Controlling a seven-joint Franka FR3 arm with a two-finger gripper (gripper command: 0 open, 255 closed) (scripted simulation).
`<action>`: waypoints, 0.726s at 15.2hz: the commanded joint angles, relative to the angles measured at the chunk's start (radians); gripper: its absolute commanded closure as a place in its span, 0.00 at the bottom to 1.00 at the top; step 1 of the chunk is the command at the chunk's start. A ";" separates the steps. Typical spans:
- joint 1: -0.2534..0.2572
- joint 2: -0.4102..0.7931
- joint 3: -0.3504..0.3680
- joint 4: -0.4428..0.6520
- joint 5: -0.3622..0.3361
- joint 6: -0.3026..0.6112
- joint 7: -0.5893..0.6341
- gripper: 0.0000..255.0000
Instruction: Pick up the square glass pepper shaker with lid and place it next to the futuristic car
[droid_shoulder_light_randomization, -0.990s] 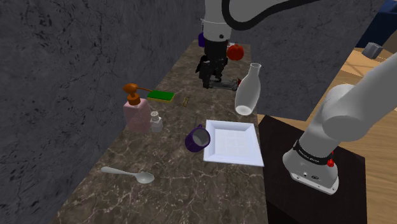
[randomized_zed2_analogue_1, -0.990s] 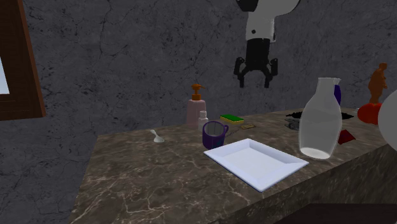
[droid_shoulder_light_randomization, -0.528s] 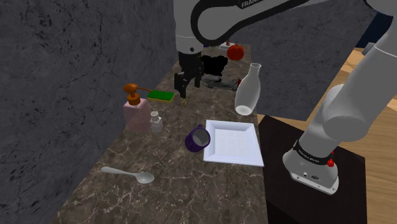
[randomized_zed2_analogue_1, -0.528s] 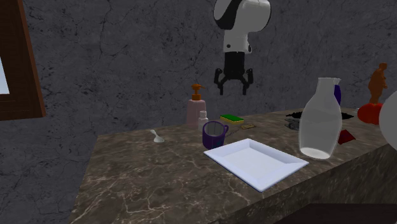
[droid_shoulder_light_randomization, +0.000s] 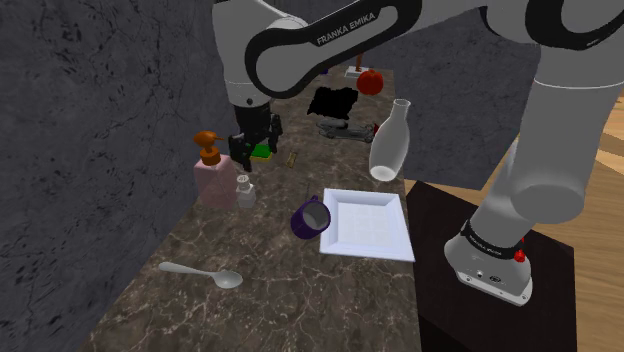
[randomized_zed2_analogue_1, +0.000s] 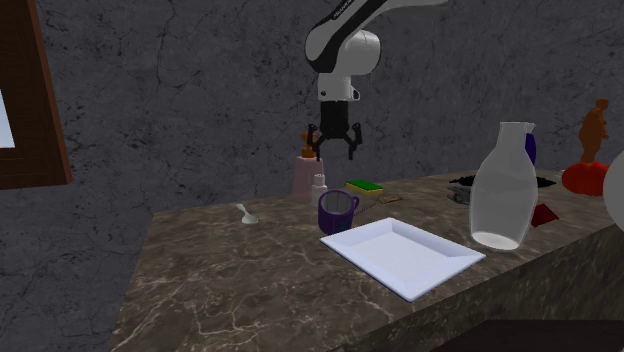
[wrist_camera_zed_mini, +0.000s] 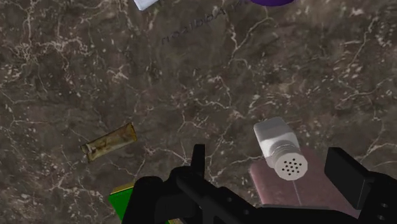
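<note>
The gripper (randomized_zed2_analogue_1: 333, 150) hangs above the marble counter (wrist_camera_zed_mini: 95, 63), jaws spread apart and clasping nothing; the pepper shaker (wrist_camera_zed_mini: 278, 147), whitish with a perforated lid, stands upright on the counter below the gap between the jaws; a pink soap dispenser (wrist_camera_zed_mini: 305, 191) stands just beside it; a green sponge (wrist_camera_zed_mini: 119, 196) lies outside the jaws.

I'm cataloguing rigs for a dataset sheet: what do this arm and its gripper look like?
The arm has rounded white links with dark bands at the joints. One link bears FRANKA EMIKA lettering. A small red mark sits near its base. The gripper is all black, with two fingers.
</note>
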 joint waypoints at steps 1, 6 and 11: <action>0.029 0.089 -0.001 0.092 -0.041 -0.014 0.037 0.00; 0.080 0.220 -0.013 0.218 -0.093 -0.024 0.080 0.00; 0.079 0.240 -0.018 0.179 -0.104 0.033 0.087 0.00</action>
